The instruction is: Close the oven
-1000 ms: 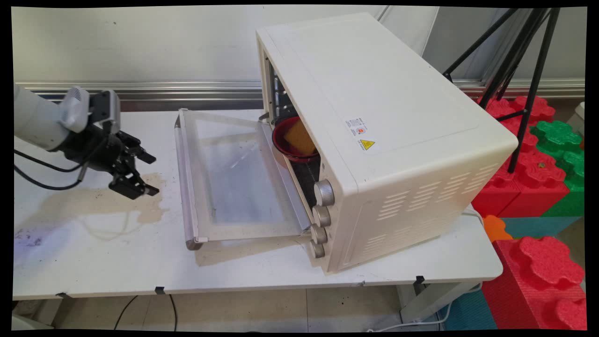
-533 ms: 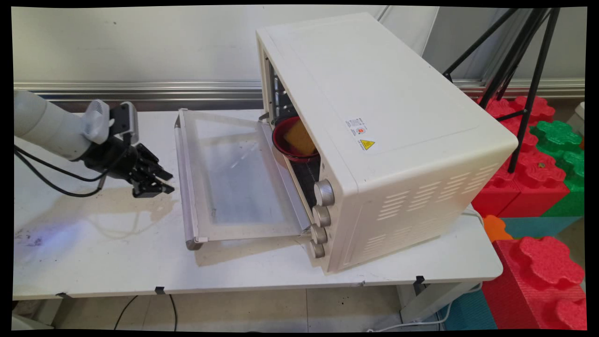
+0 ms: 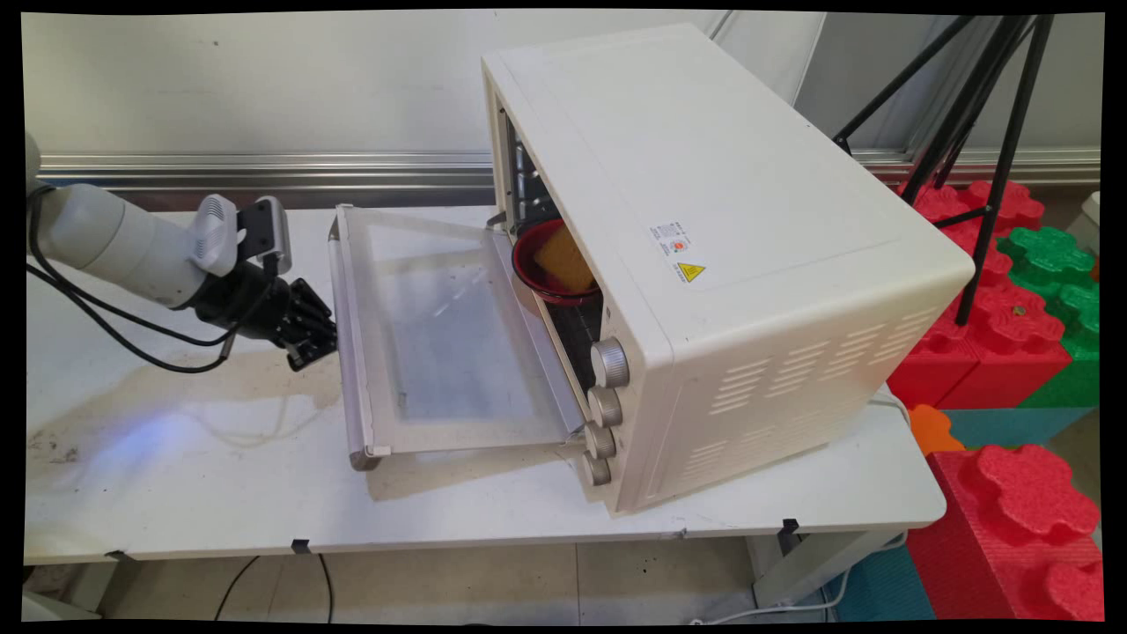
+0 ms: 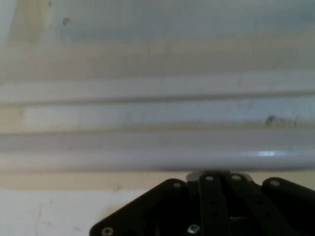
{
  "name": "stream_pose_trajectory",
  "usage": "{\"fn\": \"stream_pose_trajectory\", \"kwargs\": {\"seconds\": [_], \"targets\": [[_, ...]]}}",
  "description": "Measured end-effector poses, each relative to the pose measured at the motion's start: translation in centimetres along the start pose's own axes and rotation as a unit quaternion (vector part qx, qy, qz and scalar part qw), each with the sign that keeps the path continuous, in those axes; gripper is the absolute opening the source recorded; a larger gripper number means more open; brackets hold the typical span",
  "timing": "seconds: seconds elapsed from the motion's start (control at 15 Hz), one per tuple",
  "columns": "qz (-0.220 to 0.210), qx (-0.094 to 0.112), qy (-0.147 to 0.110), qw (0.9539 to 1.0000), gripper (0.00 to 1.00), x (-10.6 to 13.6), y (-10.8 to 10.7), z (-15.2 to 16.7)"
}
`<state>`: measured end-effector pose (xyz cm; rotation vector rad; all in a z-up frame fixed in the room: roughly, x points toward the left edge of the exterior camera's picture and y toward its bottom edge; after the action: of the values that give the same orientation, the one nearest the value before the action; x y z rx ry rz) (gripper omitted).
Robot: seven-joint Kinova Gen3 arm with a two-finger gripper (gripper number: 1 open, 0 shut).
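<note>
A cream toaster oven (image 3: 704, 220) stands on the white table (image 3: 220, 502) with its glass door (image 3: 440, 343) folded down flat toward the left. Inside sits a dark red bowl (image 3: 544, 280) holding a yellow sponge-like block (image 3: 563, 257). My gripper (image 3: 319, 339) is low over the table, right against the door's metal handle bar (image 3: 345, 387). Its fingers are shut, with nothing held between them. In the hand view the handle bar (image 4: 147, 157) runs across the picture just beyond my gripper (image 4: 214, 176). I cannot tell whether the tips touch the bar.
A brownish shadow (image 3: 220, 379) spreads on the table under the arm. Several knobs (image 3: 607, 387) line the oven's front. A black tripod (image 3: 977, 132) and red and green foam blocks (image 3: 1012, 308) stand to the right, off the table.
The gripper has travelled a short way across the table to the door handle. Its fingers have gone from open to shut. The oven and door have not moved.
</note>
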<state>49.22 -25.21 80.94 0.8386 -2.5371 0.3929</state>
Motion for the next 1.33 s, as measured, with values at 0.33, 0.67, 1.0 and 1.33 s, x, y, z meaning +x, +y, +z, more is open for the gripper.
{"fn": "stream_pose_trajectory", "kwargs": {"seconds": [0.33,0.67,1.0,1.33], "targets": [[-0.007,0.003,0.020,0.9998,0.00,0.9,0.4,0.3],[-0.015,0.011,0.043,0.9989,0.00,2.0,0.9,-0.5],[-0.011,0.020,0.076,0.9969,0.00,4.8,0.9,-2.0],[-0.006,0.027,0.105,0.9941,0.00,7.5,0.7,-3.3]]}}
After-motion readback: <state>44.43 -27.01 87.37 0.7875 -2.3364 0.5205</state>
